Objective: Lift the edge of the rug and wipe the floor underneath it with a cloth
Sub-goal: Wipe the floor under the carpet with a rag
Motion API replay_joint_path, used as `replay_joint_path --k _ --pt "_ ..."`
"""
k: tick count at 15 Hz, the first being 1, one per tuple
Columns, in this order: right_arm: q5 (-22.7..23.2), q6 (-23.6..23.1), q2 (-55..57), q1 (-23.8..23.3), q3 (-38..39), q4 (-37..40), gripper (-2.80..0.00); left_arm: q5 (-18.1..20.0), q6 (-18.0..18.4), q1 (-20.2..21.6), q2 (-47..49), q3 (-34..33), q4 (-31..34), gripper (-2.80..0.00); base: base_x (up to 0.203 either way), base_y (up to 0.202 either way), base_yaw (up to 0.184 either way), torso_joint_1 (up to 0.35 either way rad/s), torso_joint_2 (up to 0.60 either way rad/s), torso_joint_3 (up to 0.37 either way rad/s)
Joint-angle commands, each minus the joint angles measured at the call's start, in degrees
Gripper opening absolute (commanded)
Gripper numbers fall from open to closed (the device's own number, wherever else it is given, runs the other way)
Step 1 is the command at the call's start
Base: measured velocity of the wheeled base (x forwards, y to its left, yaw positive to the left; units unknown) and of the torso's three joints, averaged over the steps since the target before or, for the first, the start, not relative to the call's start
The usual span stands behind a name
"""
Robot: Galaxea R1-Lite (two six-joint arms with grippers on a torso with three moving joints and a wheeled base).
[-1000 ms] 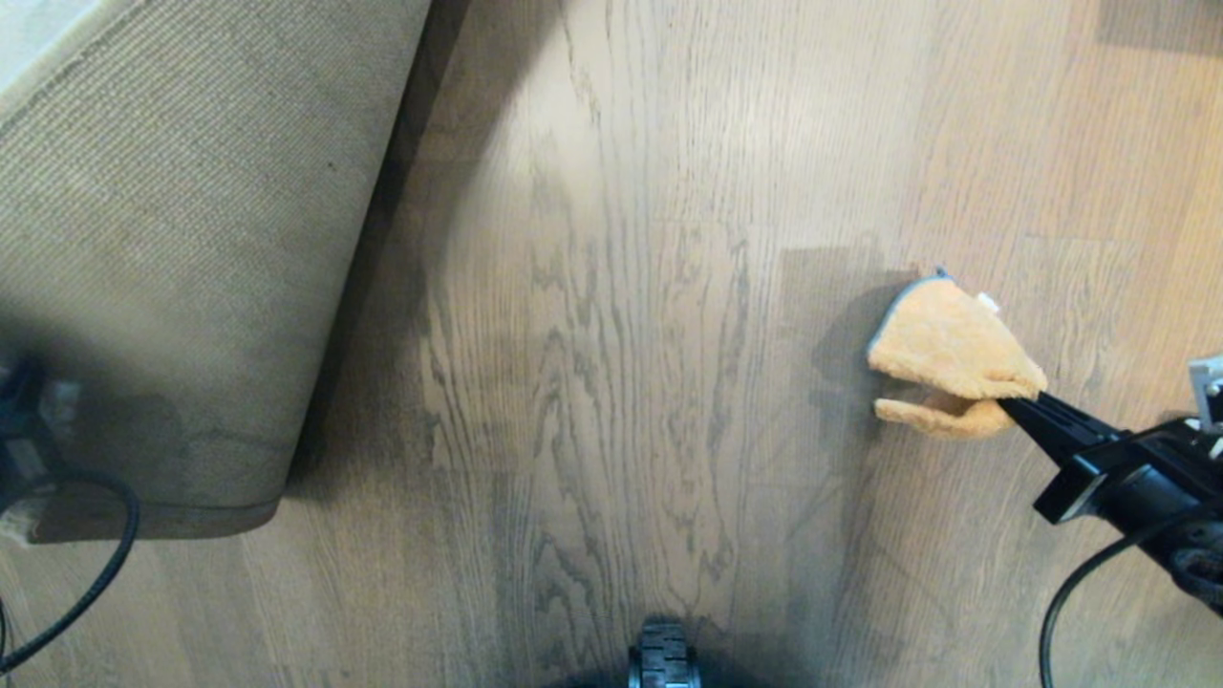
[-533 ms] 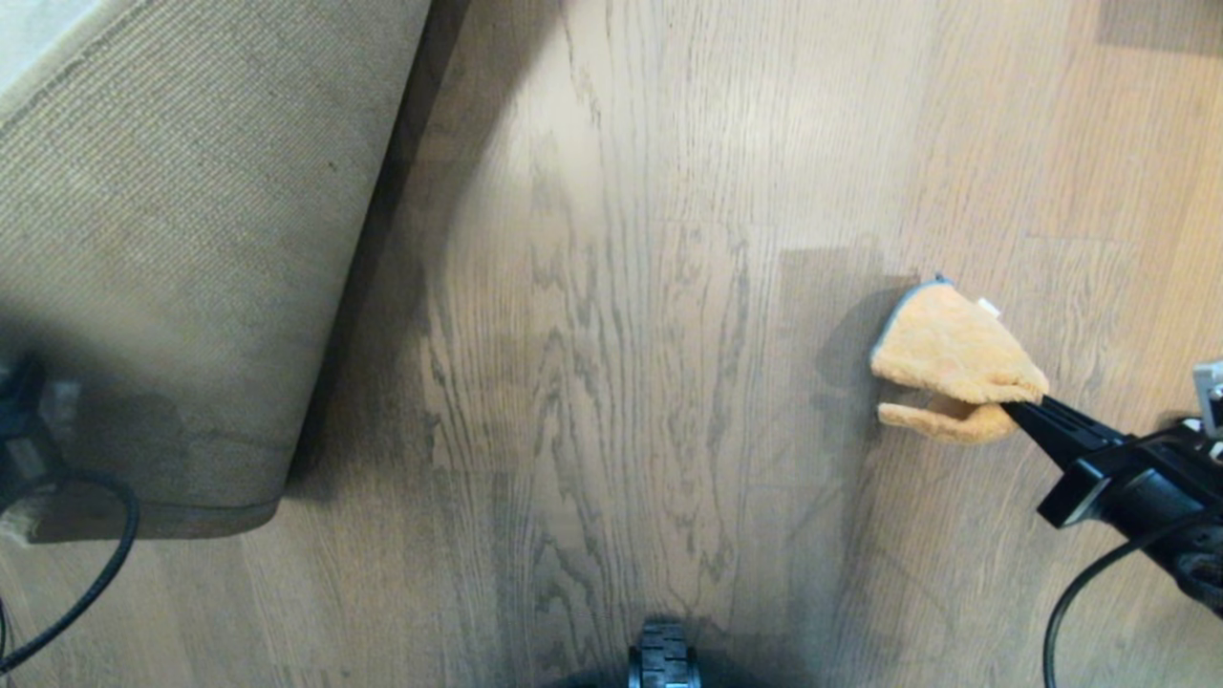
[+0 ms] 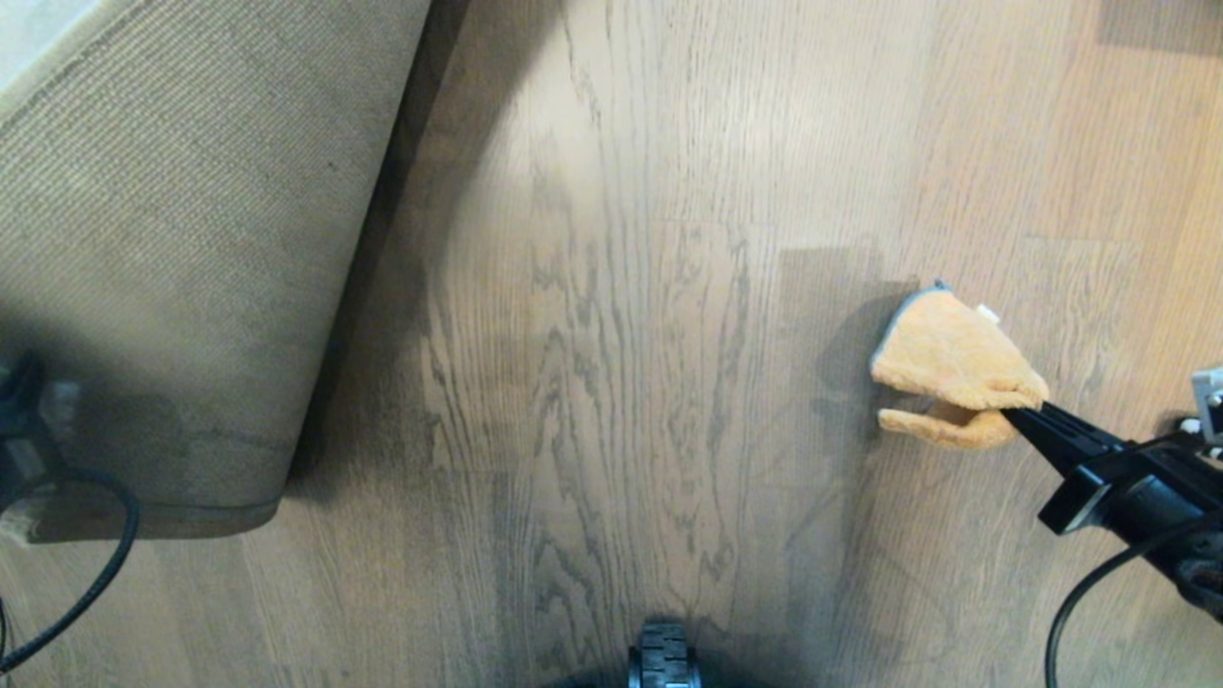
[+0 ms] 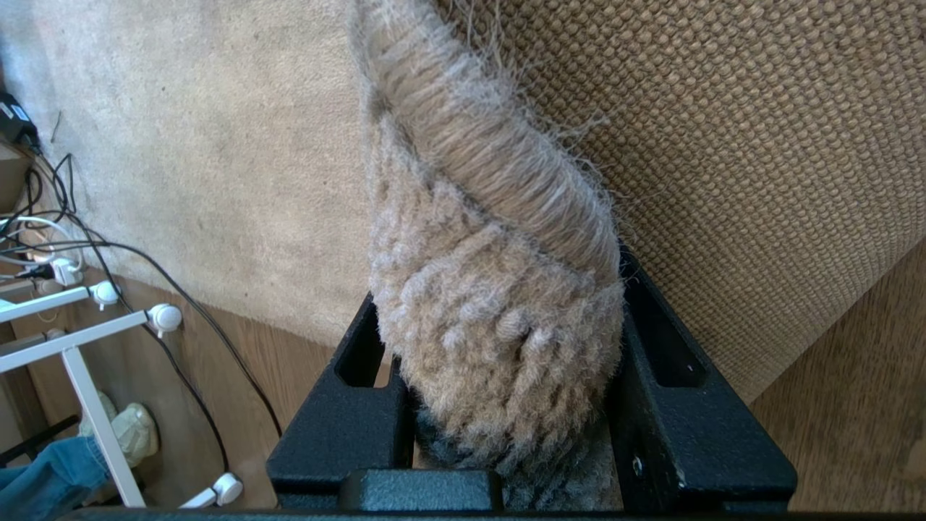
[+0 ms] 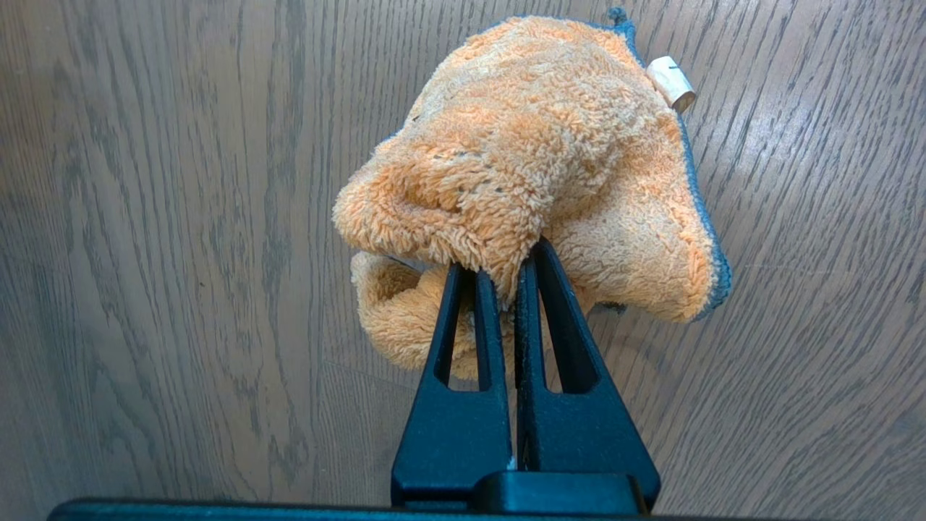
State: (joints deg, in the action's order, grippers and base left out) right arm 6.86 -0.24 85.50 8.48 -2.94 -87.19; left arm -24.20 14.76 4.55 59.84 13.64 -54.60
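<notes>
My left gripper (image 4: 499, 289) is shut on the rug edge (image 4: 492, 181), a thick fuzzy grey-beige border bunched between its black fingers. The rug is lifted and folded over, so its coarse tan woven backing (image 3: 172, 239) (image 4: 759, 145) faces up on the left in the head view. The grey-brown wood-grain floor (image 3: 621, 334) lies bare beside it. On the right, my right gripper (image 3: 1015, 413) (image 5: 499, 260) is shut on the orange fluffy cloth (image 3: 951, 358) (image 5: 550, 145). The cloth is crumpled and hangs low over the floor (image 5: 181, 253), its white tag (image 5: 671, 83) showing.
A black cable (image 3: 105, 564) loops at the near left by the left arm. The base's wheel (image 3: 662, 664) sits at the near centre. The left wrist view shows more cables, white furniture legs (image 4: 94, 347) and a person's blue trouser leg (image 4: 36, 477) beyond the rug.
</notes>
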Motion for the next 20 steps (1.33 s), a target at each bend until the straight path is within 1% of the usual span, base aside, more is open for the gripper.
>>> replay_joint_path --k 1,13,15,20 --pt "0.08 -0.02 0.1 0.04 0.04 -2.77 -2.8 -0.15 0.09 0.02 0.1 -0.1 -0.33 -2.8 0.0 0.0 0.0 0.0 0.0 0.0" --pt "0.09 -0.02 0.36 0.04 0.12 -2.77 -2.8 -0.15 0.09 -0.06 0.19 -0.72 -0.77 -2.8 0.0 0.0 0.0 0.0 0.0 0.0" --pt "0.17 -0.02 0.36 0.04 0.13 -2.77 -2.8 -0.15 0.07 -0.06 0.26 -0.72 -0.77 -2.8 0.005 0.08 -0.013 0.003 0.0 0.004" --pt "0.17 -0.02 0.36 0.04 0.12 -2.77 -2.8 -0.15 0.09 0.02 0.27 -0.99 -0.86 -2.8 0.0 0.175 -0.002 0.003 0.0 0.003"
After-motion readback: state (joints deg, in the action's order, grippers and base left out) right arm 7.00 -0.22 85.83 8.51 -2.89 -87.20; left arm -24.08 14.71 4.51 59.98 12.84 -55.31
